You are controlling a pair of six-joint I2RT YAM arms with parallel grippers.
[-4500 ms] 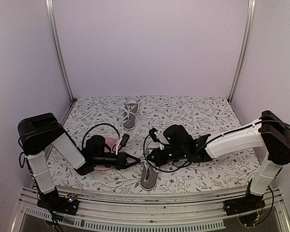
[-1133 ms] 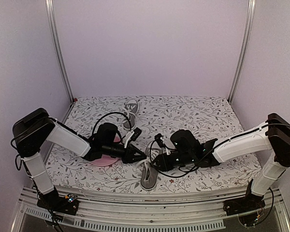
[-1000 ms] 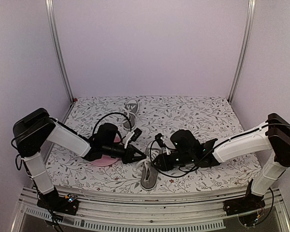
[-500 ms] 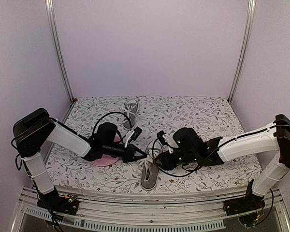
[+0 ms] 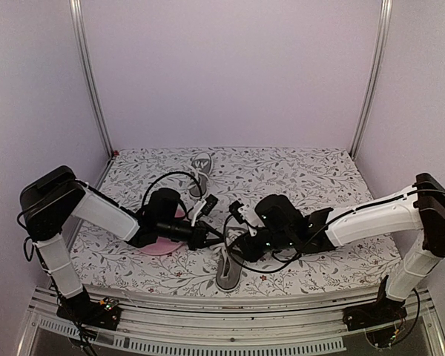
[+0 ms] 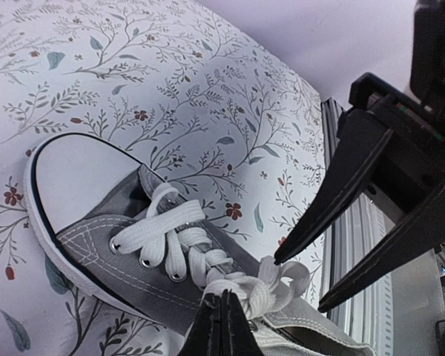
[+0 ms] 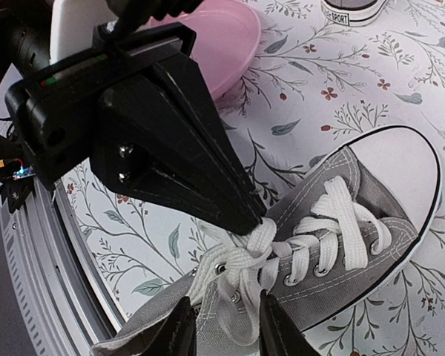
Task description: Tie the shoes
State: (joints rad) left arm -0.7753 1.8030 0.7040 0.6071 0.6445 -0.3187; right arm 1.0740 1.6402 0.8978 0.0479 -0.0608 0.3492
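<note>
The near grey shoe point(image 5: 228, 273) lies at the table's front, its white toe cap point(image 6: 78, 174) pointing away from the edge. Its white laces point(image 6: 174, 245) bunch into a knot point(image 7: 261, 245) at the tongue. My left gripper point(image 6: 224, 317) is shut on that knot; it also shows in the right wrist view point(image 7: 256, 219). My right gripper point(image 7: 224, 326) is open, its fingers straddling a lace strand just below the knot; it also shows in the left wrist view point(image 6: 298, 285). The second shoe point(image 5: 201, 169) lies at the back of the table.
A round pink plate point(image 5: 154, 245) sits under the left arm, left of the near shoe, and shows in the right wrist view point(image 7: 219, 37). The table's front rail point(image 6: 360, 245) is close behind the shoe's heel. Black cables loop around both wrists.
My right gripper has shifted only a little, staying near the knot. My left gripper has stayed shut at the knot, after reaching over from the plate earlier.
</note>
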